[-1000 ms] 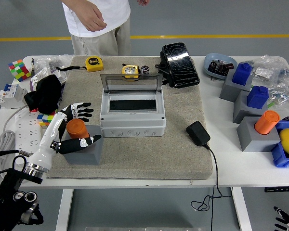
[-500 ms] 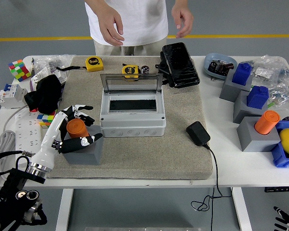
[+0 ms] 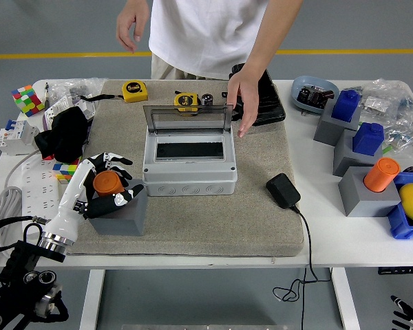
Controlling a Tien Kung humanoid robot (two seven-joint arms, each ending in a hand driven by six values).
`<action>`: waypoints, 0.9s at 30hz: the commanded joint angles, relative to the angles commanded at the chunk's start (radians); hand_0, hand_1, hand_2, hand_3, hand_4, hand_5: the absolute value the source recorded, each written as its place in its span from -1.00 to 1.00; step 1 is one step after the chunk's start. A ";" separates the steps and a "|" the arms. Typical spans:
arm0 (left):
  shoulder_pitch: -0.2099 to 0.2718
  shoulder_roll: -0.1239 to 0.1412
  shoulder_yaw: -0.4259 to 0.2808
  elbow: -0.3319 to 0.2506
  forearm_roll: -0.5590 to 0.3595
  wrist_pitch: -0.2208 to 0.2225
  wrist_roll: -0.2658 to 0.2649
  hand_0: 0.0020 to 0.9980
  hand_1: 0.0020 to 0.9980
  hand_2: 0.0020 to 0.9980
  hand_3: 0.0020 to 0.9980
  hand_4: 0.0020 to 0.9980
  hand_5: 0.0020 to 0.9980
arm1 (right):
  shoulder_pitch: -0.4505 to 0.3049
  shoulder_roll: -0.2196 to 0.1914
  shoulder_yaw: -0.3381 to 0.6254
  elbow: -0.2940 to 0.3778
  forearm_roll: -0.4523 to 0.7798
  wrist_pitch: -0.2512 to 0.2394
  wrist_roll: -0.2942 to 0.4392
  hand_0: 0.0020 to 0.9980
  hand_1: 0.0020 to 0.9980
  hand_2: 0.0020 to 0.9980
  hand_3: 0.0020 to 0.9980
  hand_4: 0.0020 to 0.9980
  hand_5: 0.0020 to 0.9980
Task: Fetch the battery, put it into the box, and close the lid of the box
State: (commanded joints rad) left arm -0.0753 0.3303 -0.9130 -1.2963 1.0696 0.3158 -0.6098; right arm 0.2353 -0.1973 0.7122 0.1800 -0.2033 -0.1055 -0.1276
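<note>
While a person's hand (image 3: 241,103) touches the raised lid (image 3: 187,117) of the box (image 3: 189,165), the left hand (image 3: 104,185) curls loosely around the orange battery (image 3: 108,182). The battery stands in a grey holder (image 3: 120,216) near the mat's (image 3: 261,227) left edge, just beside the box.

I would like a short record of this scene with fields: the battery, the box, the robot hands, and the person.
battery: orange cylinder, upright in a grey holder on the mat, left of the box
box: grey box, mid-mat, lid raised at the back, nothing seen inside
left hand: left hand curled around the orange cylinder, which is not lifted
right hand: only fingertips at the lower right corner, off the table
person: stands at the far side, one hand at the lid's right edge
</note>
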 joint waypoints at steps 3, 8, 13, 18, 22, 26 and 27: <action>-0.005 -0.002 0.002 0.004 -0.004 0.002 -0.009 -0.63 -0.62 -0.43 -0.30 0.56 -1.00 | 0.001 0.000 0.002 0.000 0.000 0.000 0.001 0.27 0.38 0.35 0.10 0.83 0.00; -0.010 -0.001 0.006 0.003 -0.005 0.006 -0.025 -0.64 -0.63 -0.45 -0.33 0.53 -1.00 | 0.001 0.001 0.001 0.000 0.002 -0.001 0.002 0.27 0.38 0.35 0.10 0.83 0.00; -0.014 -0.004 0.008 0.003 -0.007 0.010 -0.036 -0.64 -0.63 -0.45 -0.33 0.53 -1.00 | 0.001 0.001 0.001 0.000 0.002 -0.002 0.002 0.27 0.38 0.35 0.10 0.83 0.00; -0.022 -0.005 0.012 -0.001 -0.008 0.010 -0.036 -0.65 -0.64 -0.46 -0.35 0.52 -1.00 | 0.000 0.002 0.001 0.000 0.000 -0.003 0.002 0.27 0.38 0.35 0.10 0.83 0.00; -0.035 -0.003 0.022 -0.004 -0.006 0.011 -0.036 -0.66 -0.64 -0.47 -0.35 0.48 -1.00 | -0.001 0.003 0.000 0.000 0.000 -0.003 0.003 0.27 0.38 0.34 0.10 0.83 0.00; -0.050 0.001 0.031 -0.013 0.001 0.011 -0.036 -0.66 -0.65 -0.47 -0.35 0.46 -1.00 | 0.000 0.003 -0.002 0.000 0.001 -0.005 0.003 0.27 0.38 0.34 0.10 0.83 0.00; -0.054 0.002 0.033 -0.017 0.003 0.011 -0.036 -0.66 -0.65 -0.47 -0.35 0.46 -1.00 | 0.000 0.003 -0.003 0.000 0.002 -0.005 0.003 0.27 0.38 0.34 0.10 0.83 0.00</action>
State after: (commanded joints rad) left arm -0.1289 0.3327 -0.8800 -1.3132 1.0731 0.3264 -0.6454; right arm 0.2350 -0.1941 0.7095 0.1800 -0.2012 -0.1105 -0.1242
